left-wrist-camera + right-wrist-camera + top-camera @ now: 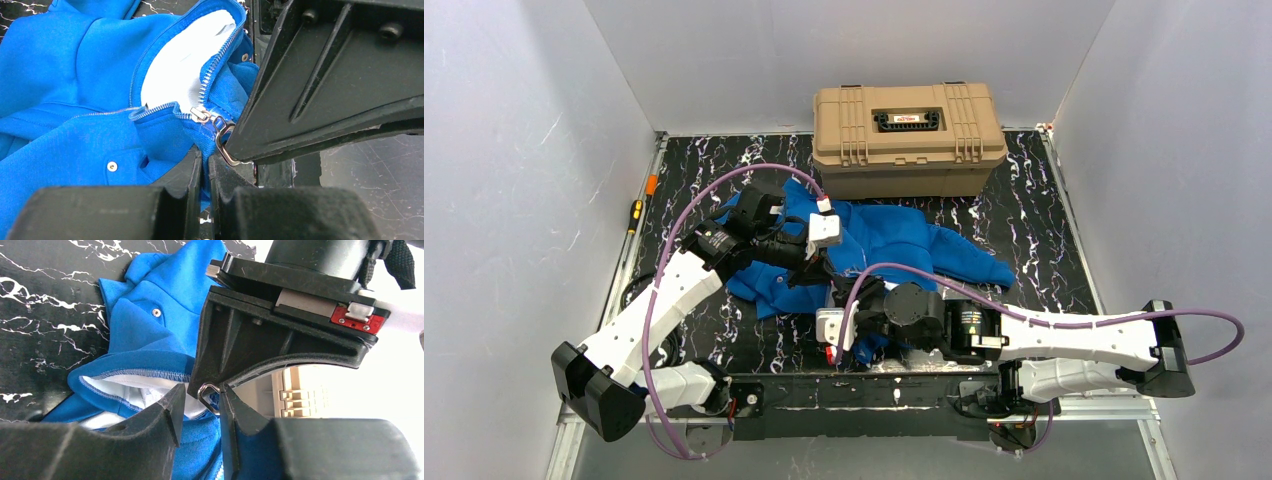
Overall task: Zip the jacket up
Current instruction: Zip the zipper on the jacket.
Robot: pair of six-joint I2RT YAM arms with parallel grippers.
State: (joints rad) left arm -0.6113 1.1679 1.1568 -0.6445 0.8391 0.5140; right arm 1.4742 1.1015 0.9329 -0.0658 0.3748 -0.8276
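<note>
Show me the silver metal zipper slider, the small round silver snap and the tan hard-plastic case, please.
silver metal zipper slider (202, 114): left wrist view, on its body.
small round silver snap (112, 166): left wrist view, its centre, on the blue fabric jacket (60, 75).
tan hard-plastic case (909, 147): top external view, on its lid.

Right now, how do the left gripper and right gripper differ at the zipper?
The left gripper is shut, pinching jacket fabric just by the slider; the right gripper stands partly open. The left gripper holds cloth; the right gripper straddles the metal pull ring without clearly clamping it. Both meet at the slider.
</note>
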